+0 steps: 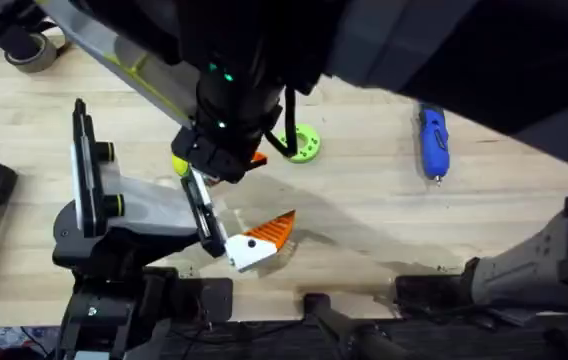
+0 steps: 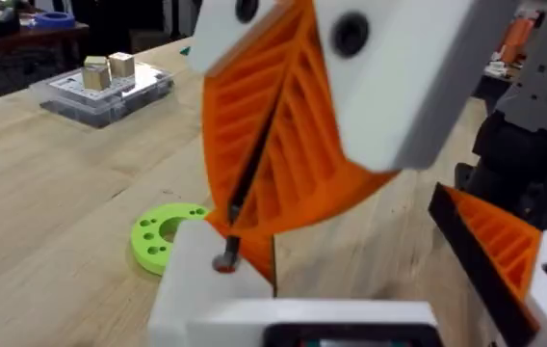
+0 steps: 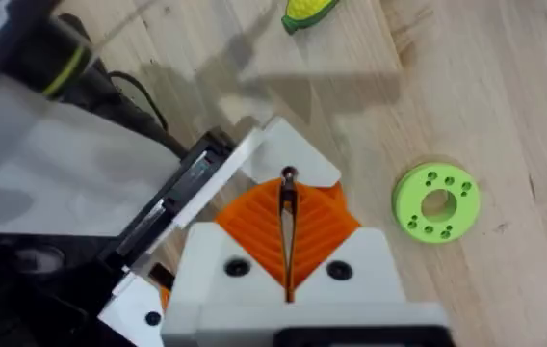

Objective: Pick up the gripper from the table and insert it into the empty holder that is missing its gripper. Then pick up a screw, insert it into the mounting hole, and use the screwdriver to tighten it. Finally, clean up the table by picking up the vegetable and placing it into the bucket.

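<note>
Directly beneath the right gripper, whose jaws clench a screw upright, the gripper sits on the holder, held above the table; the left gripper is that holder, jaws released.

Overhead straight down over the table; 2 close wrist views, sharing the green disc.

Lay flat on the wooden desk: green ring-shaped disc. Near the far left corner, a tape roll; farther off, a clear tray bearing small blocks.
</note>
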Robot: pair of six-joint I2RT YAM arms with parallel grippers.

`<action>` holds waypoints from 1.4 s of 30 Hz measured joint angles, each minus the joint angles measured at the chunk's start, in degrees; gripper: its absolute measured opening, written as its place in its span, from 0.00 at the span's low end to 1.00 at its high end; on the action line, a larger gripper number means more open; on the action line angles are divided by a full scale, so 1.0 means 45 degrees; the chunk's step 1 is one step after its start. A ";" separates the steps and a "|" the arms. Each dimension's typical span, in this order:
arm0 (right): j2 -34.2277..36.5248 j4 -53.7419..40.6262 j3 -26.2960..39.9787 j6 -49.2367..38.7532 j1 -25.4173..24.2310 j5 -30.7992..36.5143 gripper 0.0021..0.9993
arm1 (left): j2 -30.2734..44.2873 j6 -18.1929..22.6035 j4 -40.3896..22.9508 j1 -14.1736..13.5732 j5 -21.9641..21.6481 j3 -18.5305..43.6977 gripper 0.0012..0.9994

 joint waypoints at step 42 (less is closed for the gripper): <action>0.0007 -0.0301 0.0001 -0.1324 -0.0301 -0.0610 0.01 | 0.0000 0.0005 0.0000 0.0000 0.0005 0.0000 0.99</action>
